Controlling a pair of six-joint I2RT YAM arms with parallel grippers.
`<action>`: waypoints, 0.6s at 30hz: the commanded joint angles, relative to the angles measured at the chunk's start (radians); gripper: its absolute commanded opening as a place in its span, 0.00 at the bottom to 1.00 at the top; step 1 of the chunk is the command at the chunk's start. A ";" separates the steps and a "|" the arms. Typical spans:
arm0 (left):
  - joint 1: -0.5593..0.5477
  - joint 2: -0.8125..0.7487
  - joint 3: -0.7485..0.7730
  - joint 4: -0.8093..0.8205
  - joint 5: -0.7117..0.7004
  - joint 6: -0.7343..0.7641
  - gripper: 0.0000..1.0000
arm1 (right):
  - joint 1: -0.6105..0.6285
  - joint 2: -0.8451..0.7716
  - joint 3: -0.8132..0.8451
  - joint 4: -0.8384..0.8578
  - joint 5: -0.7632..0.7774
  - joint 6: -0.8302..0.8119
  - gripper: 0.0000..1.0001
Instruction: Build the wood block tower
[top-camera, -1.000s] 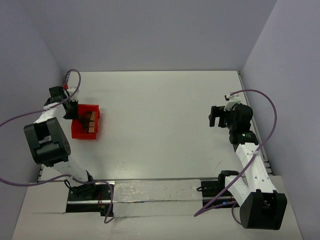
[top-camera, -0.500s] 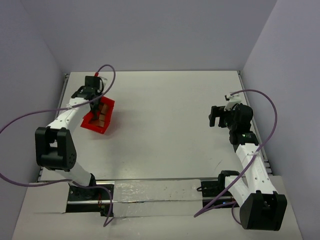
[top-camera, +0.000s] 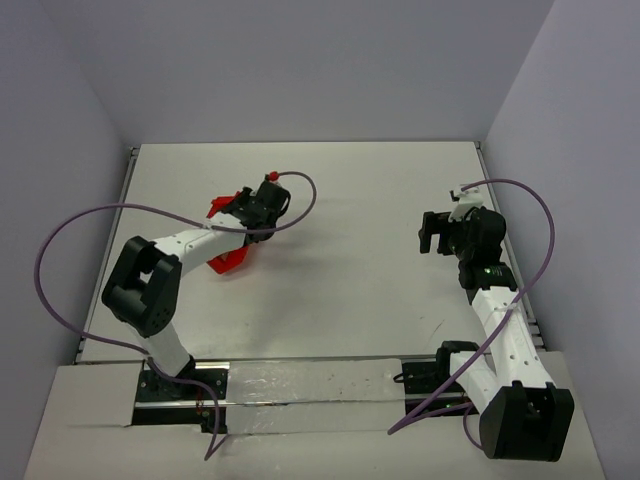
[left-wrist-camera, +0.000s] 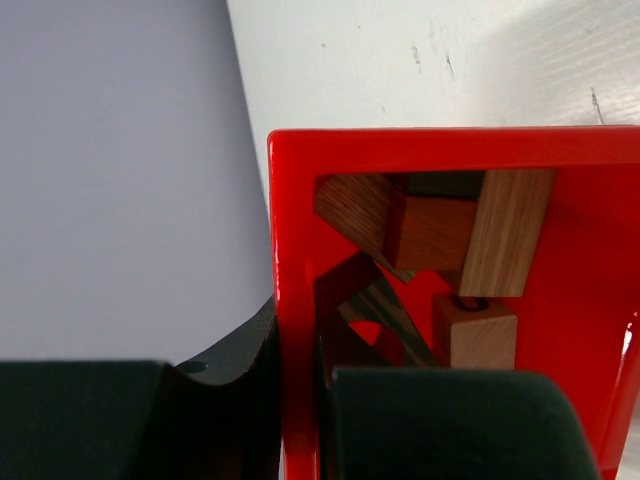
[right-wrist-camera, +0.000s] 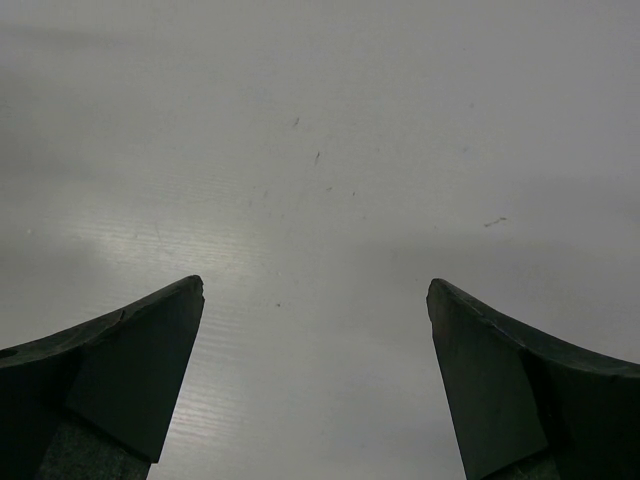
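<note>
Over the desk, left of middle: you have the red bin held by the left end effector, which pinches one wall of the bin, one finger outside and one inside.
Wood blocks: all lie inside the bin, jumbled together at odd angles. None stands on the desk, so by my reading no tower is begun.
Right end effector: spread wide over bare desk on the right side, with nothing between its fingers.
Handling: treat the blocks as light, stiff and hard. Their faces look smooth enough to slide or tumble when the bin tips. They should not crush, but a small one may twist out of a pinch.
Where to hold: take each block across two flat opposite faces, near its middle. Grip the long ones across their short width and avoid the corners.
Left wrist view: it alone shows you the contents. A tan block touches a reddish-brown block, with darker pieces beside them. It also shows the fingers straddling the red wall.
Top view: it alone shows where the bin sits between the arms, and that it looks tilted. The blocks are hidden there.
Right wrist view: only desk and two parted fingertips.
Risk: poured fast, the blocks may scatter.
</note>
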 joint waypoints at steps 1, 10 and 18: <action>-0.055 0.013 -0.041 0.237 -0.224 0.172 0.00 | 0.005 -0.015 0.015 0.025 0.026 0.005 1.00; -0.160 0.075 -0.159 0.611 -0.330 0.506 0.00 | 0.005 -0.009 0.018 0.028 0.047 0.010 1.00; -0.252 0.231 -0.319 1.650 -0.342 1.306 0.00 | 0.004 -0.011 0.014 0.027 0.055 0.005 1.00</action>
